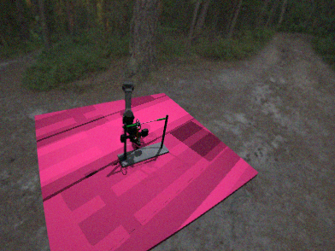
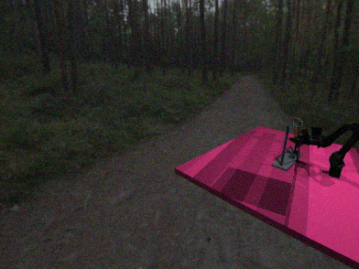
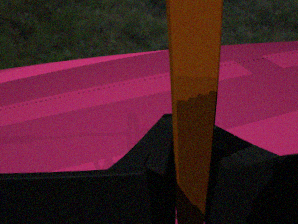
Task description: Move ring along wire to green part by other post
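The orange handle [image 3: 196, 60] [image 2: 296, 131] stands upright between the fingertips of my gripper [image 3: 177, 123] [image 2: 297, 139], which is shut on it. The ring [image 2: 299, 119] is above the handle. In the top view the ring is at the green wire part [image 1: 132, 125] by the left post [image 1: 125, 147]; whether it also reaches the grey part is too small to tell. The thin grey wire [image 1: 148, 122] runs to the other green part [image 1: 161, 119] at the right post [image 1: 164, 134]. The ring and wire are outside the wrist view.
Both posts stand on a grey base plate [image 1: 147, 154] [image 2: 282, 165] on the pink table [image 1: 171, 188] [image 2: 320, 201]. The arm comes in from behind the wire in the top view, close to the left post. Dark shadows and patches mark the table top.
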Action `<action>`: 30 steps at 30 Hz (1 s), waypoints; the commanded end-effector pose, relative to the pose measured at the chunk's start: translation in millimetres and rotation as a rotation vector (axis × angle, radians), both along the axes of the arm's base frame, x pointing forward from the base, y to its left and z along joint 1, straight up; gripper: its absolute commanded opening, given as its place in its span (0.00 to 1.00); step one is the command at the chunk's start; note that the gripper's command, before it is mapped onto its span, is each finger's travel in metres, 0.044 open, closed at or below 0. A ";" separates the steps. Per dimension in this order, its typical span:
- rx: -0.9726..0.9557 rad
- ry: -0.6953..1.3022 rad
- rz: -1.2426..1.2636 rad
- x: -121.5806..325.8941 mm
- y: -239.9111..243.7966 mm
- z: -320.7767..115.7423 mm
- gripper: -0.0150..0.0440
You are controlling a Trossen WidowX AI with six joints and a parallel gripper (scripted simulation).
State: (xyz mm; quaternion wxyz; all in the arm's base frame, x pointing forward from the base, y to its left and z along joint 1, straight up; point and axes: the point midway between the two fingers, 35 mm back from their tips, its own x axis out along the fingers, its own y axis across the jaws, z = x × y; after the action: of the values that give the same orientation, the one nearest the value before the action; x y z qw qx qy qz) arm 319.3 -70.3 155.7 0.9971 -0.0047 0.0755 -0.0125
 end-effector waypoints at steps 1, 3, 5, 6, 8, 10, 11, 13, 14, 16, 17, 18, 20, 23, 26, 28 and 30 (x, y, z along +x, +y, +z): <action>0.005 0.003 -0.003 -0.4 3.7 -1.1 0.00; 0.005 0.003 -0.003 -0.3 5.8 -1.1 0.00; 0.006 0.003 -0.003 -0.2 7.8 -1.1 0.00; 0.006 0.003 -0.003 -0.2 8.9 -1.1 0.00; 0.007 0.003 -0.004 -0.1 11.0 -1.1 0.00; 0.008 0.003 -0.004 0.0 13.1 -1.1 0.00; 0.009 0.003 -0.005 0.1 14.2 -1.1 0.00; 0.011 0.003 -0.006 0.2 16.5 -1.1 0.00; 0.012 0.003 -0.006 0.2 17.6 -1.1 0.00; 0.015 0.003 -0.008 0.3 19.9 -1.0 0.00; 0.016 0.003 -0.009 0.4 21.0 -1.0 0.00; 0.018 0.003 -0.010 0.5 22.2 -1.0 0.00; 0.021 0.003 -0.012 0.6 24.6 -1.0 0.00; 0.027 0.003 -0.017 0.7 28.3 -1.0 0.00; 0.033 0.003 -0.021 0.9 32.1 -1.0 0.00; 0.037 0.002 -0.024 1.1 34.6 -1.0 0.00; 0.042 0.002 -0.027 1.2 37.1 -0.9 0.00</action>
State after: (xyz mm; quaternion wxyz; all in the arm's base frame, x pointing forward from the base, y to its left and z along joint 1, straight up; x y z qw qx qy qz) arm 320.7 -36.4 155.5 0.9968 0.0124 0.0760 -0.0209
